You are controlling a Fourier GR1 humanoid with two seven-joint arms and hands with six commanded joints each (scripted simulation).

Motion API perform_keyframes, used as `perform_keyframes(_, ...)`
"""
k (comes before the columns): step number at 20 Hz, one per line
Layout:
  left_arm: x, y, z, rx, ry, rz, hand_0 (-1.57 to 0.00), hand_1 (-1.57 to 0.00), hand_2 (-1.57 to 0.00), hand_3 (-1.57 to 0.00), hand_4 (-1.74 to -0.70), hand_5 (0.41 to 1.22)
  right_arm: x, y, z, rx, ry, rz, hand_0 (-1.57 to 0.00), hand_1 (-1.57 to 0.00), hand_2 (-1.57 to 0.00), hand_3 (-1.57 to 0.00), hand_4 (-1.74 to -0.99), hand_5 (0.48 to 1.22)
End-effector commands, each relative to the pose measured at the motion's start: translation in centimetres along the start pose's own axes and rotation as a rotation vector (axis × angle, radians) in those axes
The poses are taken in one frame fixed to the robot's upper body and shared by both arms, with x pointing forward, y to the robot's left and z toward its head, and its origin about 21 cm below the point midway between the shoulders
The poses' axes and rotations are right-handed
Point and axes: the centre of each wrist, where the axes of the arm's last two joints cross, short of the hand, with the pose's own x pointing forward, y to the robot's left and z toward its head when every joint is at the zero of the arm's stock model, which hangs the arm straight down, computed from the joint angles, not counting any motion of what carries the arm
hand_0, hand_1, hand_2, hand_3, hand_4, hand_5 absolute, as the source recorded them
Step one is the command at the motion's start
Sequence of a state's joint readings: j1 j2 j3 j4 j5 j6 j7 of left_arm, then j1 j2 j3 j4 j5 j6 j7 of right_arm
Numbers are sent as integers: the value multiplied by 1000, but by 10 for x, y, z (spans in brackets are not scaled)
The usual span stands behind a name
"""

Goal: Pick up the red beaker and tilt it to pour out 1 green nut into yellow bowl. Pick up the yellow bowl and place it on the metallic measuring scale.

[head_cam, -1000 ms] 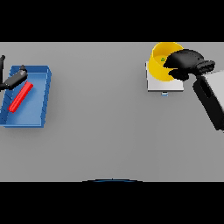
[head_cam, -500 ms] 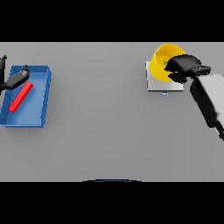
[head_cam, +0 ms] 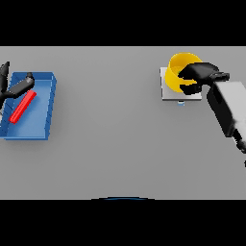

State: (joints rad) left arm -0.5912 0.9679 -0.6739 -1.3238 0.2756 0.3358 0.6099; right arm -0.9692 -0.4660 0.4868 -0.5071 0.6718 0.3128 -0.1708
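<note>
**A:** Where's your yellow bowl (head_cam: 178,72) at?

**B:** Sitting on the metallic scale (head_cam: 168,93), far right. Your right hand (head_cam: 199,77) is on its near-right rim, fingers curled around it.

**A:** Next?

**B:** I'd guess letting go is the only move left. Your left hand (head_cam: 14,89) rests fingers-spread by 1 red beaker (head_cam: 22,106) lying in the blue tray (head_cam: 45,110).

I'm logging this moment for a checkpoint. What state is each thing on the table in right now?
yellow bowl: upright on the scale, right hand curled round its rim.
metallic measuring scale: flat on the table, bowl on top.
red beaker: lying on its side in the tray.
blue tray: flat, holding the beaker.
right hand: gripping the bowl.
left hand: over the tray, fingers relaxed.
</note>
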Motion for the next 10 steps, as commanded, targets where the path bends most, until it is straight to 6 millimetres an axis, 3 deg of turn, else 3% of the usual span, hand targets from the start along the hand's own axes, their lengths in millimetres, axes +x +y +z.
perform_keyframes(1, 3, -1, -2, 1, -5, -3, 1, 1, 1, 1, -809, 742, 1, -2, 0, 5, 8, -1, -624, -554, -694, -670, -1444, 887)
perform_keyframes(5, 2, 0, -6, 6, -2, 4, 1, 1, 1, 1, -810, 739, -1, 0, -3, 24, -6, 3, -255, -226, -390, -541, -1385, 780)
perform_keyframes(10, 4, -3, -7, -7, 5, 20, 1, 1, 1, 1, -816, 733, 0, 0, -6, 53, -10, 36, -83, -73, -173, -387, -1325, 737)
